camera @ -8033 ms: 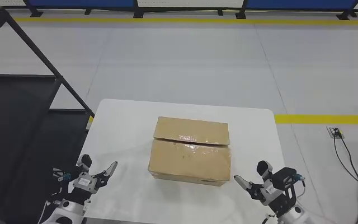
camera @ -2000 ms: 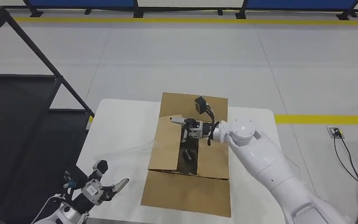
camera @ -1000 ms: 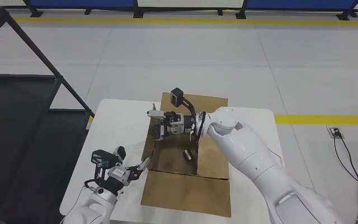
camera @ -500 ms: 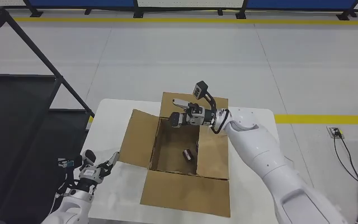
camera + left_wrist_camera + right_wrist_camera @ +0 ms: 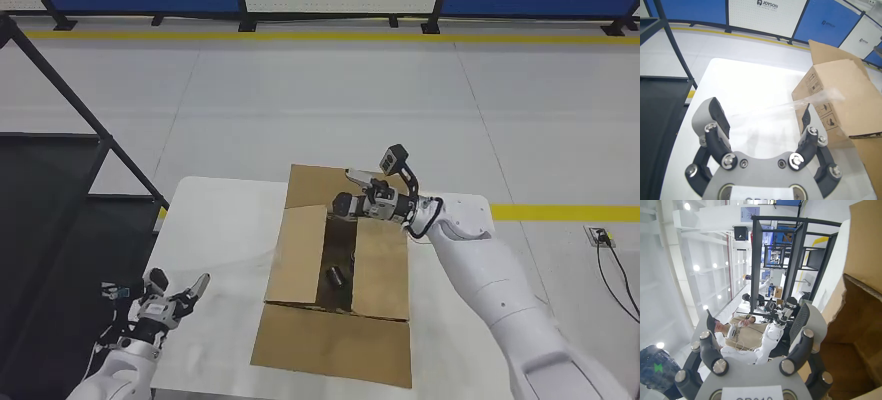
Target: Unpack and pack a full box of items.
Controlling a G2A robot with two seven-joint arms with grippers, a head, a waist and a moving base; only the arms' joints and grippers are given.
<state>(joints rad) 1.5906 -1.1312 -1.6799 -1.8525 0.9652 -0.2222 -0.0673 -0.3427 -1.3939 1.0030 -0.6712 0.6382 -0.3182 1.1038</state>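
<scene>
The cardboard box (image 5: 300, 250) stood at the middle of the white bench (image 5: 220, 220) with its top open. The far flap stood up, the near flap lay flat on the bench toward the robot, and the two side flaps leaned in over the opening, leaving a gap between them. A small dark item (image 5: 336, 275) lay on the box floor inside that gap; its type could not be determined.

The right arm extended across the right side of the bench to the far edge of the box. The right pincer (image 5: 347, 195) was positioned at the far flap, above the opening. In the right wrist view the right pincer (image 5: 756, 313) was released, with nothing between its fingers, and the box wall (image 5: 863, 294) was just beside one finger.

The left pincer (image 5: 178, 285) was located at the near left corner of the bench, well apart from the box. In the left wrist view the left pincer (image 5: 761, 106) was released and held nothing. A strip of clear tape (image 5: 800, 102) ran off the side of the box (image 5: 844, 106) and out over the bench (image 5: 745, 79).
</scene>
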